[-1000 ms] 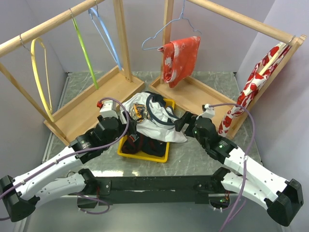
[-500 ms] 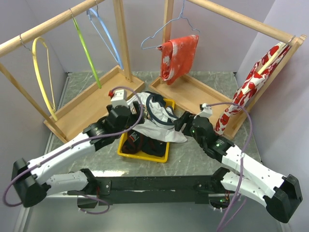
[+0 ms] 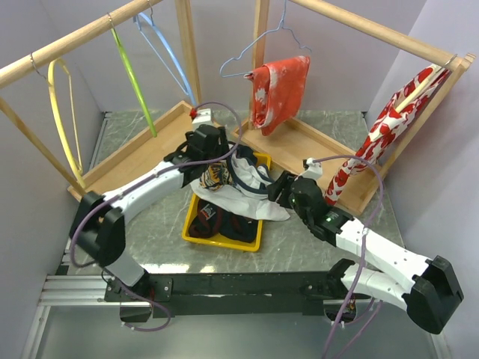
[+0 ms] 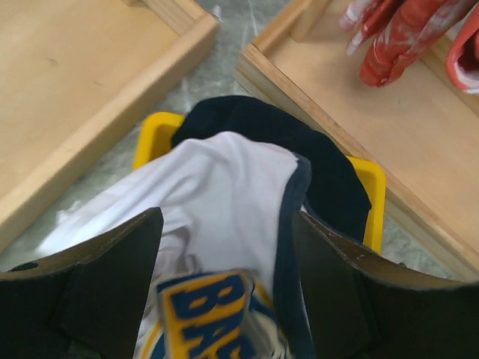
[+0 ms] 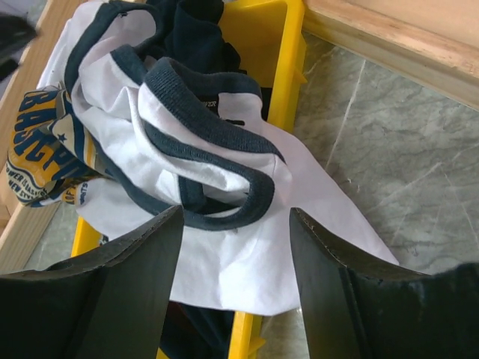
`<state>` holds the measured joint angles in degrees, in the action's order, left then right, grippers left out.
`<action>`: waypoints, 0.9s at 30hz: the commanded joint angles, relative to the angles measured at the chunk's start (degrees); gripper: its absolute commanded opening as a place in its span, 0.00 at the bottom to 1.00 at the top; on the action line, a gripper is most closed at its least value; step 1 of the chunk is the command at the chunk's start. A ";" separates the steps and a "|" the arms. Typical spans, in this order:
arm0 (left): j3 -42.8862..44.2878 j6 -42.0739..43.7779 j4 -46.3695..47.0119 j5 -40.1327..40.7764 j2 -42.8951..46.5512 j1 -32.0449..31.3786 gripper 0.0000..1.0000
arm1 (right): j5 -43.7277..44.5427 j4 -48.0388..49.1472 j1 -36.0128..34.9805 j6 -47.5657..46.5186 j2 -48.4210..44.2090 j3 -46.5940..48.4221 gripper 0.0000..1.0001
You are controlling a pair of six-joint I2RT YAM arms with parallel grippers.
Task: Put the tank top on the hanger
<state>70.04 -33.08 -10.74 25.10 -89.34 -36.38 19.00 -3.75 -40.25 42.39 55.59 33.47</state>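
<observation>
Left wrist: left gripper (image 4: 228, 218) wide astride tank top (image 4: 224, 176); right gripper (image 5: 236, 215) likewise (print cut off).

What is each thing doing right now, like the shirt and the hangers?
tank top, crumpled in the yellow bin, not hung.
yellow hanger, hanging empty on the rail.
left gripper, open over the tank top.
right gripper, open over the tank top's collar.
red floral garment, draped on a wire hanger.
</observation>
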 commanded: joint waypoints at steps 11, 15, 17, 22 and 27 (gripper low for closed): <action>8.97 2.93 3.98 -7.17 -11.12 0.79 0.44 | 4.37 6.74 -0.18 1.20 6.54 1.94 0.37; 8.62 3.20 3.80 -6.74 -10.24 0.79 0.11 | 5.43 4.20 -0.18 1.12 6.28 3.79 0.08; 8.10 2.93 3.19 -6.12 -8.32 0.79 0.01 | 6.48 2.26 -0.18 0.94 5.23 5.19 0.00; 2.57 2.06 5.47 -7.43 2.03 0.79 0.01 | 8.06 -2.75 -0.27 -0.20 0.85 8.53 0.00; -1.74 1.79 7.57 -12.60 12.15 0.79 0.01 | 5.79 -5.65 -0.18 -1.96 -1.98 14.06 0.00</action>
<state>69.73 -30.87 -8.36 17.08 -86.74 -35.75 24.34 -7.29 -40.25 42.39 56.64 41.06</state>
